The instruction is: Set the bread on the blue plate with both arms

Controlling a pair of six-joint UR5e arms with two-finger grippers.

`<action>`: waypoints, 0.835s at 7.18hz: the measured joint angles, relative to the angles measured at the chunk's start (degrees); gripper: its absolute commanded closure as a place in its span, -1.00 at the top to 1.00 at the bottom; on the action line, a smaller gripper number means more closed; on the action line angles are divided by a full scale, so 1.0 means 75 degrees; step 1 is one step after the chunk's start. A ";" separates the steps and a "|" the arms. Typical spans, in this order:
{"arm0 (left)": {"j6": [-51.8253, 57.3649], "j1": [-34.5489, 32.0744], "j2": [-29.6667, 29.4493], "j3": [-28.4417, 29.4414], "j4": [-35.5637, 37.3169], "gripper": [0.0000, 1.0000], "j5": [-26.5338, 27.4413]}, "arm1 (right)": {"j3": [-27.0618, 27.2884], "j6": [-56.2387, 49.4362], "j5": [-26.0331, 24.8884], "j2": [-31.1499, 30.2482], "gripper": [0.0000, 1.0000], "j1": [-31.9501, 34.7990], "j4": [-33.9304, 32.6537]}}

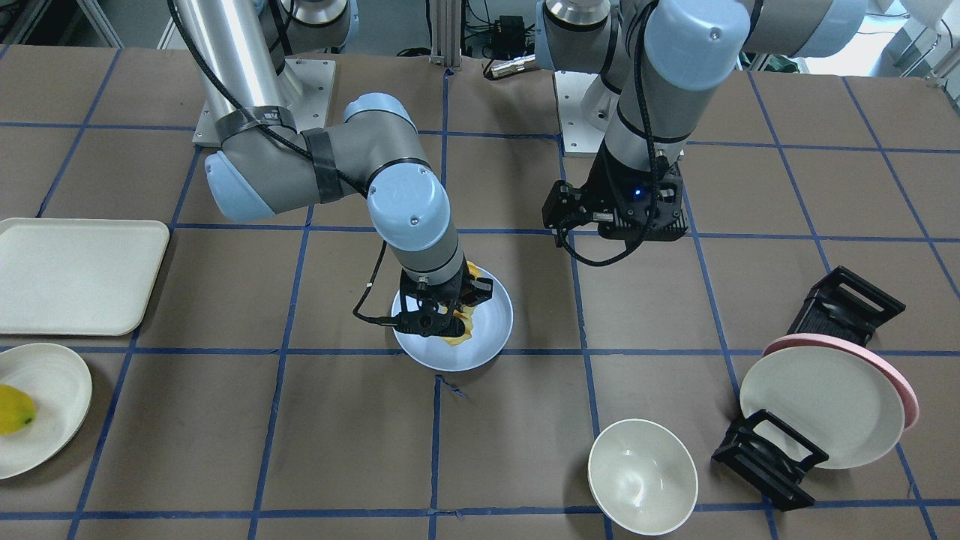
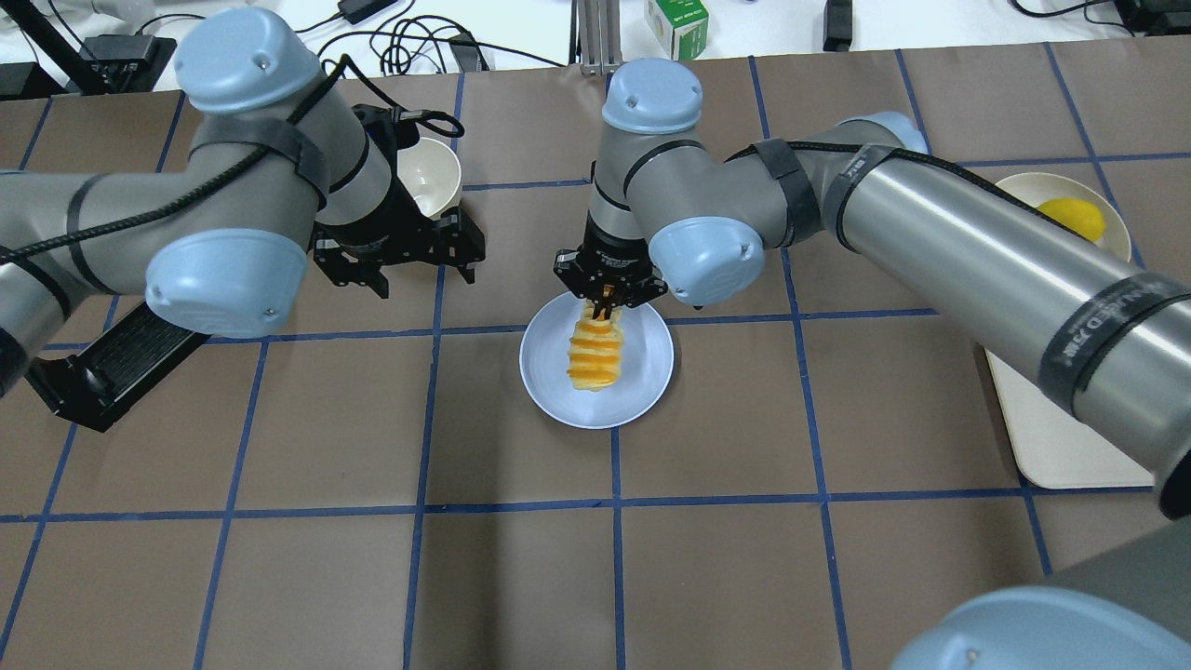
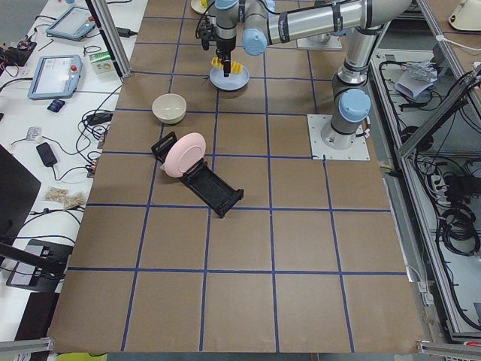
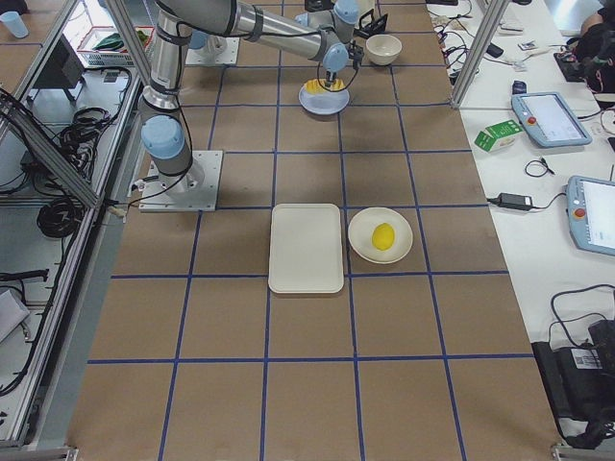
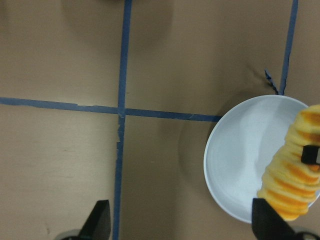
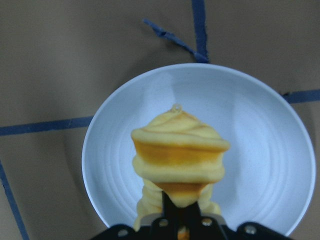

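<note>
The bread (image 2: 595, 349), a ridged orange-yellow loaf, lies tilted over the blue plate (image 2: 549, 372) at the table's middle. My right gripper (image 2: 607, 300) is shut on the loaf's far end, right above the plate. In the right wrist view the bread (image 6: 177, 160) hangs down from the gripper over the plate (image 6: 260, 150). My left gripper (image 2: 400, 256) is open and empty, hovering to the left of the plate. Its wrist view shows the plate (image 5: 235, 165) and the bread (image 5: 292, 180) at the right, and the fingers (image 5: 100, 225) wide apart.
A cream bowl (image 1: 643, 476) stands near the operators' edge. A black rack (image 1: 772, 457) holds a cream plate (image 1: 825, 401) and a pink plate (image 1: 904, 386). A cream tray (image 1: 75, 274) and a cream plate (image 1: 52, 390) with a yellow fruit (image 1: 15, 409) sit on my right.
</note>
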 measured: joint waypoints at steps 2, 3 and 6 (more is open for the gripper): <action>0.0540 0.0007 0.0211 0.0950 -0.1040 1.00 0.0067 | 0.0382 -0.0224 -0.0016 0.0039 0.57 0.0117 -0.0279; 0.0626 0.0020 0.0296 0.1200 -0.1217 1.00 0.0080 | 0.0512 -0.0250 -0.0037 0.0042 1.00 0.0125 -0.0498; 0.0667 0.0542 0.0654 0.1407 -0.2074 1.00 0.0145 | 0.0467 -0.0279 -0.0111 0.0018 1.00 0.0079 -0.0840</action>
